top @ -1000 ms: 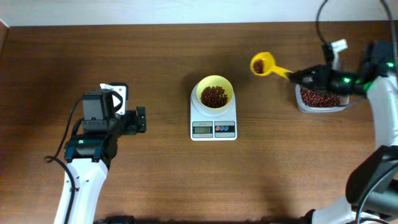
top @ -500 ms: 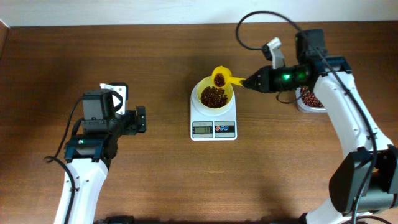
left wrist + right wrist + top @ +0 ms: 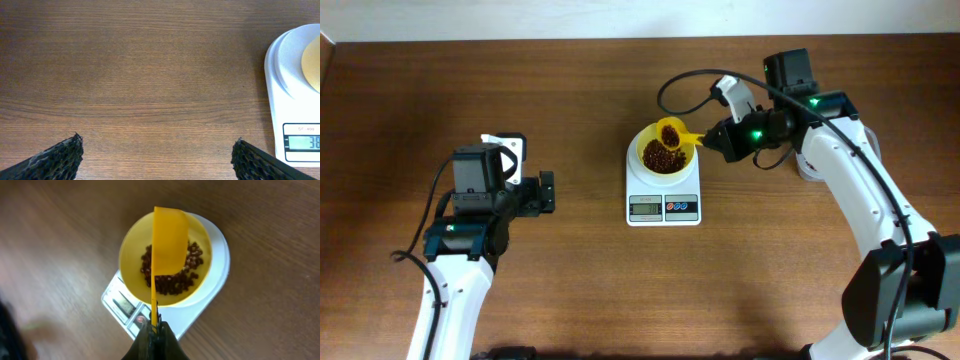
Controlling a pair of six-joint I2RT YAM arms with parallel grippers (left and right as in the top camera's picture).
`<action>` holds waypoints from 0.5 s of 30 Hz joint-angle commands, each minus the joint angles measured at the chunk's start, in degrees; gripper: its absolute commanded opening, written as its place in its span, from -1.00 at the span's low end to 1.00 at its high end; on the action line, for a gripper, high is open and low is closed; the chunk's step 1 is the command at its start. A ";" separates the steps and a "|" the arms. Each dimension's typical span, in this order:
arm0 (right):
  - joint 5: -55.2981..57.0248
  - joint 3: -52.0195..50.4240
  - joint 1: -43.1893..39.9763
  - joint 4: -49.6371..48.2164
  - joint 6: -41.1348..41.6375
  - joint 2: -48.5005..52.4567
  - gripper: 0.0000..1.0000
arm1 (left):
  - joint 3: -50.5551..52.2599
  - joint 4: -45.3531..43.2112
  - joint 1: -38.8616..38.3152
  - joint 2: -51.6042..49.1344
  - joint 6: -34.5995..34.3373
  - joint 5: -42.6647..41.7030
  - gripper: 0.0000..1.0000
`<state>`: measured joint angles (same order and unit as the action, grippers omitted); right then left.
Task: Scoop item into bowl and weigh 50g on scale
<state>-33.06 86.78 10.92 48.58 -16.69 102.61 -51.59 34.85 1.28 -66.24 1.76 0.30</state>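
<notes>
The white scale (image 3: pixel 664 208) stands mid-table with the pale yellow bowl (image 3: pixel 642 148) on it. Reddish-brown beans (image 3: pixel 660 160) lie in the bowl. My right gripper (image 3: pixel 720 138) is shut on the handle of a yellow scoop (image 3: pixel 671 132), which holds beans over the bowl's far rim. In the right wrist view the scoop (image 3: pixel 170 240) is turned on edge above the bowl (image 3: pixel 131 255), the beans (image 3: pixel 172 282) and the scale (image 3: pixel 217 255); the jaws (image 3: pixel 155 330) clamp the handle. My left gripper (image 3: pixel 545 192) is open and empty, left of the scale (image 3: pixel 295 75).
The clear container (image 3: pixel 802 166) sits at the right, mostly hidden behind my right arm. The bowl's edge (image 3: pixel 312 60) shows in the left wrist view. Bare wooden table (image 3: pixel 150 75) lies between my left gripper (image 3: pixel 157 155) and the scale.
My right gripper has carried the loaded scoop left from the clear container to over the bowl and has started to tilt it. The left arm has not moved.
</notes>
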 commanded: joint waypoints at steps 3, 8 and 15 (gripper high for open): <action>6.97 0.68 3.78 -0.39 -7.52 -0.35 -0.92 | 0.15 -0.11 0.28 -0.31 0.70 0.39 0.97; 10.32 0.68 4.07 -2.16 -7.52 -0.35 -0.92 | 0.15 -0.09 0.28 -0.31 0.70 0.39 0.98; 9.31 0.68 4.37 -0.66 -7.08 -0.35 -0.92 | 0.15 -0.09 0.28 -0.31 0.70 0.39 0.98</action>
<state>-22.35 86.78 14.85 46.70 -23.73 102.61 -51.59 34.85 1.28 -66.24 1.76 0.30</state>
